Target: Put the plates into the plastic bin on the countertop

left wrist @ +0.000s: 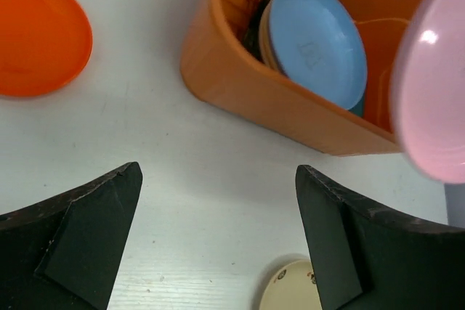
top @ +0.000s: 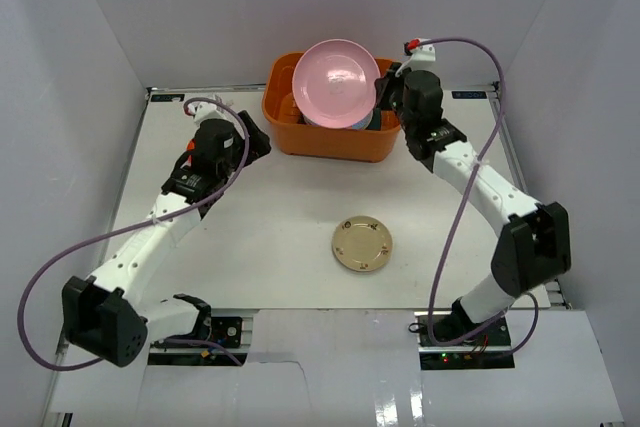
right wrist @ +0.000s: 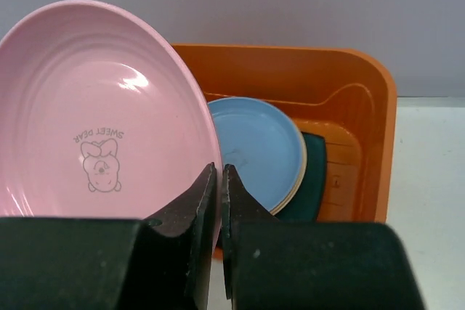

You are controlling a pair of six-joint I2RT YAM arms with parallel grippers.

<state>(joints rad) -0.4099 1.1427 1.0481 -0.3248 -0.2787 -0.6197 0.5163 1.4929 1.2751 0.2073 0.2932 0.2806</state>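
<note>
My right gripper (top: 384, 97) (right wrist: 220, 179) is shut on the rim of the pink plate (top: 336, 84) (right wrist: 102, 114) and holds it tilted over the orange plastic bin (top: 330, 142) (right wrist: 363, 107). In the bin lie a blue plate (right wrist: 258, 147) (left wrist: 316, 41) on a cream one and a dark teal square plate (right wrist: 314, 179). My left gripper (top: 258, 139) (left wrist: 218, 245) is open and empty, high over the countertop (top: 280, 237) just left of the bin (left wrist: 240, 85). An orange-red plate (left wrist: 36, 30) lies on the table. A small beige patterned plate (top: 362, 244) (left wrist: 290, 290) lies at centre.
White walls enclose the table on three sides. The bin stands against the far edge. The pink plate's edge (left wrist: 436, 85) shows at the right of the left wrist view.
</note>
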